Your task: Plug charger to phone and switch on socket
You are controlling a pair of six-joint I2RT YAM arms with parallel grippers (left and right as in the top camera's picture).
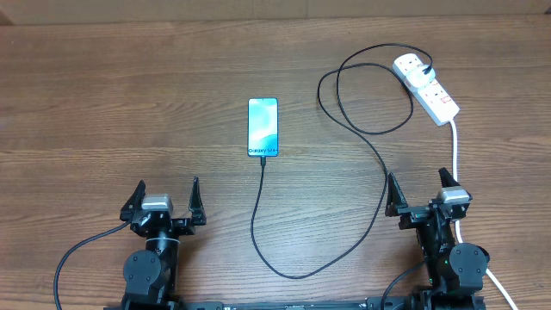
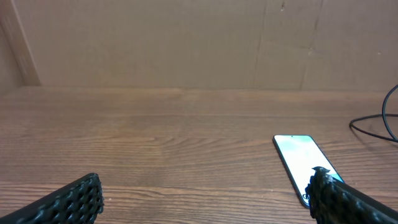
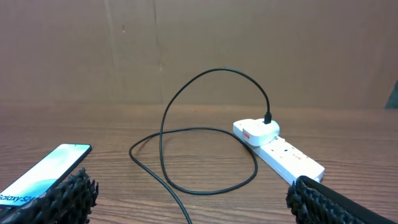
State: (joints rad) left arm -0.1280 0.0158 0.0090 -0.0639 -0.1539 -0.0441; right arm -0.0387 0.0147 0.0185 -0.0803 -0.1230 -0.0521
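At the near edge of the brown wooden table, the left gripper and right gripper stand with jaws wide, holding nothing. Between them loops the thin black charger cable, its tip meeting the near end of the slim blue-screened phone, which lies mid-table with bare wood around it. At the far right lies the white oblong power strip, the cable's other end plugged into it.
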